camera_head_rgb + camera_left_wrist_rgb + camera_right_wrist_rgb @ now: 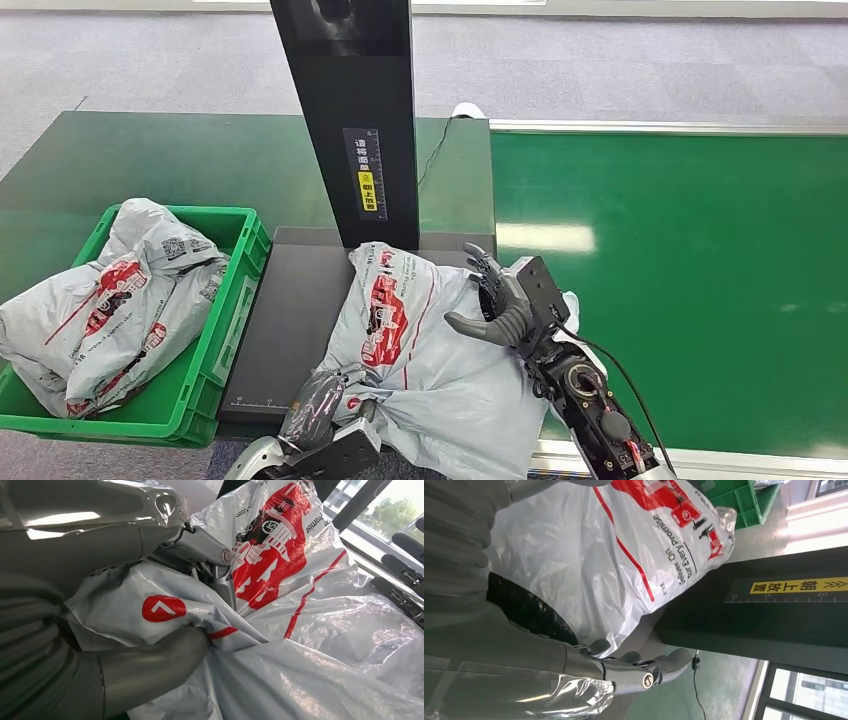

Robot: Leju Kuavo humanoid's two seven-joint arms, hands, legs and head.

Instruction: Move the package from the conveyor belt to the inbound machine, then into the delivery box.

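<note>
The grey-white package [425,360] with red print lies on the dark platform of the inbound machine [290,320], in front of its black column [355,120]. My left hand [325,405] grips the package's near left corner. In the left wrist view its thumb [150,665] and fingers pinch a fold of the bag [310,630]. My right hand [505,300] rests against the package's right side with its fingers spread and straight. In the right wrist view those fingers [634,672] run along the far side of the bag [589,555].
A green delivery box [248,250] stands left of the platform and holds other grey packages [110,300]. The green conveyor belt [680,280] stretches to the right. A black cable [435,150] runs behind the column.
</note>
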